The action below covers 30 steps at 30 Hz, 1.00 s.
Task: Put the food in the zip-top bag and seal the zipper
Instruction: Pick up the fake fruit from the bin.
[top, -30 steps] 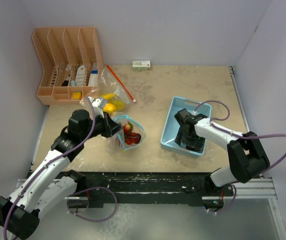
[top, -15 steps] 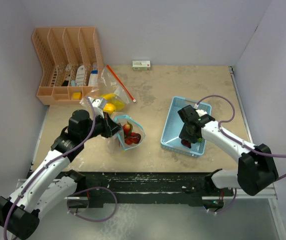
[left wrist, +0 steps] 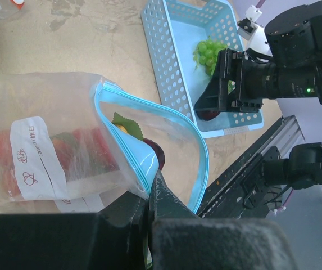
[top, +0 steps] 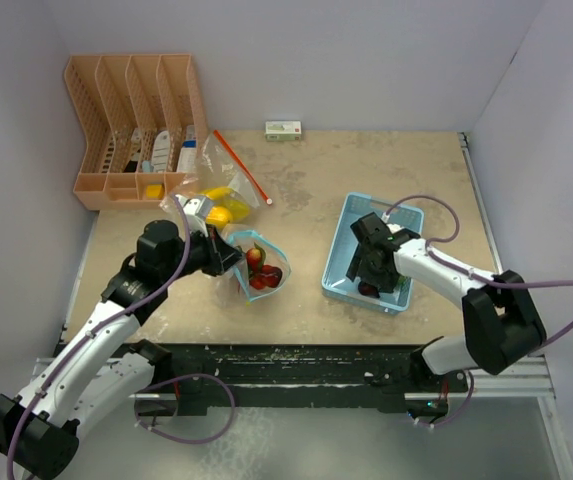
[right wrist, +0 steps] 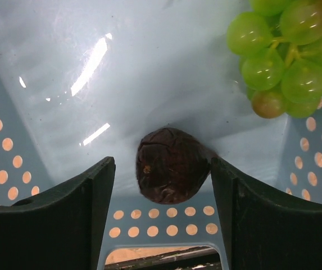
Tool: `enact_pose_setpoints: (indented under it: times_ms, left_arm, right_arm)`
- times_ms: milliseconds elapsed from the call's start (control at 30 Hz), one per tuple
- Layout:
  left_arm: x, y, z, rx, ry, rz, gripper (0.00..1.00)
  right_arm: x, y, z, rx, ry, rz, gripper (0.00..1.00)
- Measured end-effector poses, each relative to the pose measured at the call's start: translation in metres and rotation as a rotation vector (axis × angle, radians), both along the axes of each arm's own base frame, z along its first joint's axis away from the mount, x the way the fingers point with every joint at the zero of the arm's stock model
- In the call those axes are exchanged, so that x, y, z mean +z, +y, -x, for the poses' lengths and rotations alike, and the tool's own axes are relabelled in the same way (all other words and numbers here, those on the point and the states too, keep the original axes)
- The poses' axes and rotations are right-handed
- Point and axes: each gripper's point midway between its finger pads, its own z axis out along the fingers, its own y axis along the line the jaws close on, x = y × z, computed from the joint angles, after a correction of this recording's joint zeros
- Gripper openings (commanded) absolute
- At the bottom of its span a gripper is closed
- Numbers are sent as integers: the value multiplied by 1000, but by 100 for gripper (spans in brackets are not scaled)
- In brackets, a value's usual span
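Note:
The clear zip-top bag (top: 258, 268) lies left of centre with its blue zipper mouth (left wrist: 190, 147) gaping toward the basket. Red and green food (top: 260, 272) sits inside it. My left gripper (top: 228, 257) is shut on the bag's near rim (left wrist: 144, 179). My right gripper (right wrist: 162, 164) reaches into the near end of the light-blue basket (top: 350, 214). Its jaws stand open on either side of a dark purple round fruit (right wrist: 172, 165); the right finger is touching it or nearly so, and the left is apart. Green grapes (right wrist: 281, 56) lie just beyond.
An orange file rack (top: 136, 120) stands at the back left. A second clear bag with yellow items (top: 216, 205) and a red zipper strip (top: 242, 167) lies in front of it. A small white box (top: 283, 128) sits by the back wall.
My right arm swung out and back while its gripper stayed in the basket's near end. The dark fruit now shows by the fingers. The left arm and bag have not moved.

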Motion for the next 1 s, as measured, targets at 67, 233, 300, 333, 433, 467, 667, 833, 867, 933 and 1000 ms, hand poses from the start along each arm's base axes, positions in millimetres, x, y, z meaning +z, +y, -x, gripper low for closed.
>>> enact_pose_setpoints:
  times_ms: [67, 233, 300, 333, 433, 467, 667, 833, 867, 933, 1000]
  left_arm:
    - [0, 0, 0, 0, 1, 0, 0]
    - [-1, 0, 0, 0, 3, -1, 0]
    - [-1, 0, 0, 0, 3, -1, 0]
    - [-2, 0, 0, 0, 4, -1, 0]
    - [-3, 0, 0, 0, 6, -2, 0]
    - [-4, 0, 1, 0, 8, -3, 0]
    - [-3, 1, 2, 1, 3, -1, 0]
    - [-3, 1, 2, 0, 4, -1, 0]
    - [-3, 1, 2, 0, 4, -1, 0]
    - [-3, 1, 2, 1, 4, -1, 0]
    - [-3, 1, 2, 2, 4, -2, 0]
  right_arm:
    - [-5, 2, 2, 6, 8, -11, 66]
    - [-15, -1, 15, 7, 26, -23, 41]
    - [-13, -2, 17, 3, 12, -34, 34]
    - [-12, 0, 17, 3, 4, -49, 31]
    - [-10, 2, 18, 5, -3, -63, 25]
    - [-9, 2, 18, 5, -3, -64, 24]
    - [19, 9, -1, 41, -58, -72, 21]
    - [86, 35, -30, 121, -258, -182, 17]
    - [100, 42, -32, 140, -297, -208, 16]
    - [127, 58, -33, 189, -363, -269, 16]
    - [154, 83, -31, 258, -429, -348, 16]
